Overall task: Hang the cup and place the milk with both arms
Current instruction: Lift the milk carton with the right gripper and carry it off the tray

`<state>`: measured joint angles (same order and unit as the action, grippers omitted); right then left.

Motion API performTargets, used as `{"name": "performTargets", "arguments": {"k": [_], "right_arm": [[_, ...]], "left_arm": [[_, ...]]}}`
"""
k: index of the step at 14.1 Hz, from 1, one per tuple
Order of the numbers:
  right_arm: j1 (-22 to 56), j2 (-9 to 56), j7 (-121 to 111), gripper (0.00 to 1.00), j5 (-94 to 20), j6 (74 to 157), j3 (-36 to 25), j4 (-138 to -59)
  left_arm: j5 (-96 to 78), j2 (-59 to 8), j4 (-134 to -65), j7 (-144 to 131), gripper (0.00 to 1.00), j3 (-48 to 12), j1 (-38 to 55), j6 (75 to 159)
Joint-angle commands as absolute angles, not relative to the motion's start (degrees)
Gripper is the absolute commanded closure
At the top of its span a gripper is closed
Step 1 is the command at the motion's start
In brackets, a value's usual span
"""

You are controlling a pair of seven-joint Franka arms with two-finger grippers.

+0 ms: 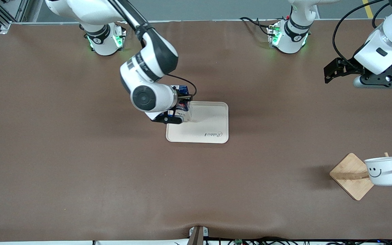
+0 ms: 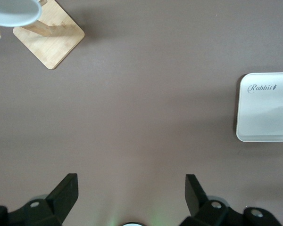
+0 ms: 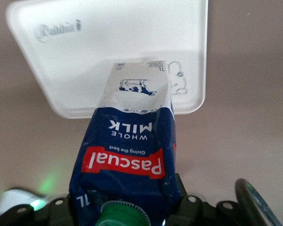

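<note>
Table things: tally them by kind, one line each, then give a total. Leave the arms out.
Cup: 1, hanging on the rack
Milk: 1, held tilted above the tray's edge by the right gripper
Tray: 1
Wooden rack: 1
Total: 4

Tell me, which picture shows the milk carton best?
The right wrist view: the milk fills it, with its label, red band and green cap easy to see. In the front view only a bit of it peeks out past the right arm. The left wrist view misses it.
</note>
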<state>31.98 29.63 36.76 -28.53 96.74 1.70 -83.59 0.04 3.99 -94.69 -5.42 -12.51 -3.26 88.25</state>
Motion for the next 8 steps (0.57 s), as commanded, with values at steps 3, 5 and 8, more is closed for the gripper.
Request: {"name": "performTargets", "arguments": {"k": [3,5,8], "right_arm": [[25.32,28.39,40.7,1.0,-31.12,88.25,2.2,-77.26],[21.73,26.12,39.38,1.0,-28.84,87.72,2.28,-77.52],[16.98,23.31,32.44,1.0,-23.94,81.49,2.11,-78.74]], "left_arm": [[-0.88,5.27,-95.19,-4.04,0.0,-12.57,-3.69,88.68],[-0.88,5.27,-95.19,-4.04,0.0,-12.57,-3.69,88.68],[-0.79,5.27,-95.01,-4.04,0.0,-12.57,-3.69,88.68]]}}
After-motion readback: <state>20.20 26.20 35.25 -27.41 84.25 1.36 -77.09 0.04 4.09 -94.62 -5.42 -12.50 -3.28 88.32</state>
